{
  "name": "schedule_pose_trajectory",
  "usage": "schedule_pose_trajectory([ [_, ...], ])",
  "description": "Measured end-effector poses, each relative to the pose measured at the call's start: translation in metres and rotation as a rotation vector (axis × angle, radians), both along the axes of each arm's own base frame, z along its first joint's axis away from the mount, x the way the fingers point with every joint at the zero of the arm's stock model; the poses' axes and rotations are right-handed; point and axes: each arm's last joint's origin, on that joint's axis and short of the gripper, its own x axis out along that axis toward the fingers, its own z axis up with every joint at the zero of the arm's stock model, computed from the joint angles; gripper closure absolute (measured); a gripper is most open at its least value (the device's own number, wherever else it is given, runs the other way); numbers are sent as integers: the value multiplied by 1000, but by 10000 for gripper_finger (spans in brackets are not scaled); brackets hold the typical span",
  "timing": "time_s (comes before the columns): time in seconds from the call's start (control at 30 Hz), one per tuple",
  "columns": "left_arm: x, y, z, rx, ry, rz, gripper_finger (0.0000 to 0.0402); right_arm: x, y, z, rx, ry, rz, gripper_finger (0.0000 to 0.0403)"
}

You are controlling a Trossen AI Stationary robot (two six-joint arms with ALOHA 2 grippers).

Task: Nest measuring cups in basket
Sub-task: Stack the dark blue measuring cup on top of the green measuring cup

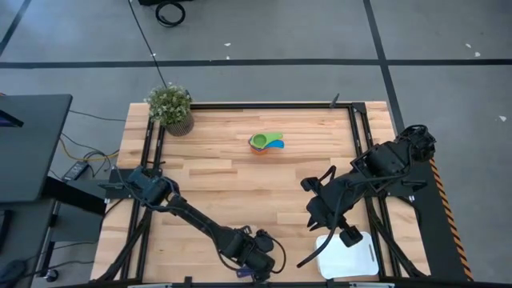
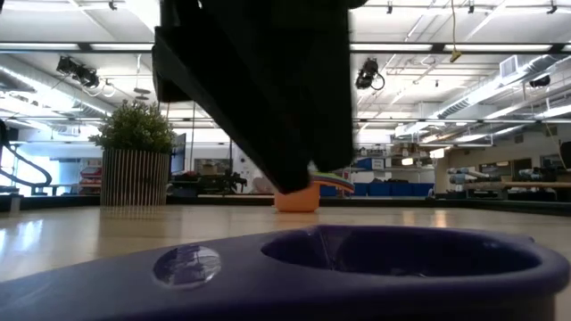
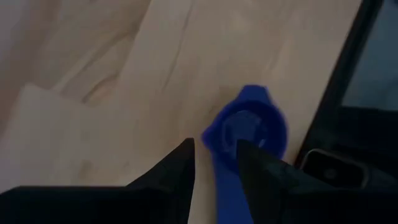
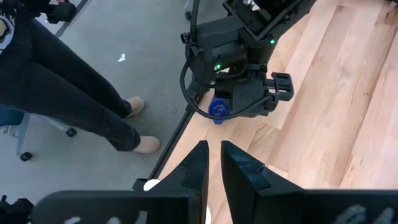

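My left gripper (image 3: 214,163) hangs low at the near edge of the wooden table (image 1: 240,184), its two dark fingers apart with the flat handle of the small dark blue plastic measuring cup (image 3: 252,127) running between them. I judge they straddle the handle rather than pinch it, though the wrist view is too dim to be sure they are not touching. That cup sits upright on the wood, close against the black table frame.

My right gripper (image 4: 213,163) waits above the shallow white rounded-rectangular plastic basket (image 1: 360,258) at the near right corner, fingers drawn nearly together and holding nothing.

The other measuring cups, a small stack (image 1: 266,143) showing orange, green and light blue, stand at the far middle of the table, well apart from the basket and not far from the potted green plant (image 1: 170,106).

By my reckoning little is done: some cups are nested, yet none I can see is in the basket. The blue cup has to be gripped and carried over, then the stack brought too.
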Motion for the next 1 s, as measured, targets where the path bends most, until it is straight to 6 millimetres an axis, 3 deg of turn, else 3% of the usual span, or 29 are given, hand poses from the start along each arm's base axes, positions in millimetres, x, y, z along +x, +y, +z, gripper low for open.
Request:
schedule_pose_trajectory([
  [0.17, -4, 1, -22, -33, 17, 52, 276, 0, 0, 0, 0, 0, 0, 355],
  [0.63, -5, 2, -33, -57, -7, 55, 281, 0, 0, 0, -1, 2, 0, 355],
  [0.87, -6, 4, -34, 14, -18, 33, 349, 0, 0, 0, -2, 3, 0, 357],
  [1.0, -6, 12, -32, 62, -31, 164, 388, 0, 0, 0, -2, 3, 0, 364],
])
